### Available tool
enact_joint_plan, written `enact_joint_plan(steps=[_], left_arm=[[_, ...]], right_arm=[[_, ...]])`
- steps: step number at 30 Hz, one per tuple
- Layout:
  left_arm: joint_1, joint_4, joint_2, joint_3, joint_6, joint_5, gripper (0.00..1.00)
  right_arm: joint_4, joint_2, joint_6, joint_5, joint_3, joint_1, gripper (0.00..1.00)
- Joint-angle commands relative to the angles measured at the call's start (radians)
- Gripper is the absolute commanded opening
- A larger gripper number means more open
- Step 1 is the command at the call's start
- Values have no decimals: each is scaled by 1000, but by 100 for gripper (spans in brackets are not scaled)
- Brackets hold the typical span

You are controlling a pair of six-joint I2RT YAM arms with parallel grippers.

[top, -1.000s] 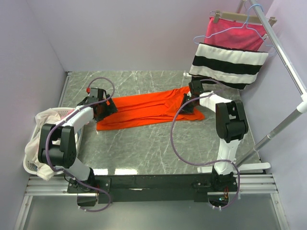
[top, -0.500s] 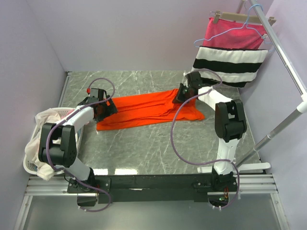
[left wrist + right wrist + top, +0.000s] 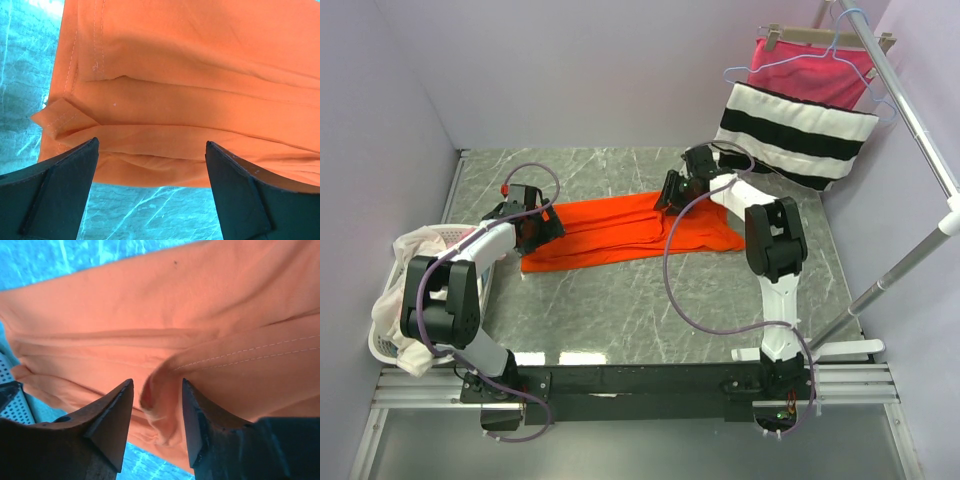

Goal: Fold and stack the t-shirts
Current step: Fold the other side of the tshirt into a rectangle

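The orange-red t-shirt [image 3: 610, 230] lies stretched out in a long band across the middle of the grey marble table [image 3: 620, 310]. My left gripper [image 3: 535, 228] is open low over the shirt's left end; in the left wrist view its jaws [image 3: 150, 145] straddle the hemmed edge [image 3: 165, 160] without holding it. My right gripper [image 3: 672, 192] is at the shirt's far upper edge. In the right wrist view it [image 3: 157, 382] is partly open around a bunched fold of the shirt's stitched edge [image 3: 165, 405]. Cream-white and pale pink shirts [image 3: 415, 245] hang out of a basket at the left.
A white laundry basket [image 3: 382, 318] sits off the table's left edge. A pink cloth and one with black and white stripes [image 3: 798, 125] hang on hangers from a white rack pole [image 3: 910, 110] at the back right. Purple walls enclose the table.
My right gripper has moved left along the shirt's far edge, drawing the shirt's upper right corner leftward with it. My left gripper has stayed put.
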Motion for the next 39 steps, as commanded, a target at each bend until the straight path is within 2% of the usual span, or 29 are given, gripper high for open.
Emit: enact_joint_plan(steps=[1, 6, 10, 14, 30, 32, 33, 34, 36, 39], left_arm=[[-4, 6, -19, 24, 10, -7, 93], [-4, -4, -36, 29, 9, -14, 93], [-4, 2, -35, 35, 10, -4, 93], [-4, 4, -32, 35, 10, 0, 93], [-4, -5, -26, 30, 18, -14, 94], [-4, -7, -24, 32, 19, -16, 94], [-4, -7, -26, 30, 19, -17, 94], [-4, -8, -26, 32, 19, -19, 94], [-4, -7, -26, 30, 18, -19, 94], [-4, -11, -26, 35, 18, -19, 94]], right_arm=[[12, -41, -33, 11, 37, 4, 52], [56, -167, -68, 100, -78, 3, 55], [61, -241, -85, 114, -145, 4, 57], [41, -220, -88, 46, -144, 10, 57], [-88, -17, -144, 60, 78, 104, 54], [-85, -9, -144, 60, 85, 107, 48], [-86, -6, -145, 57, 91, 105, 34], [-83, -3, -145, 54, 94, 108, 29], [-79, 4, -148, 31, 106, 108, 25], [-92, 34, -140, 4, 140, 108, 28]])
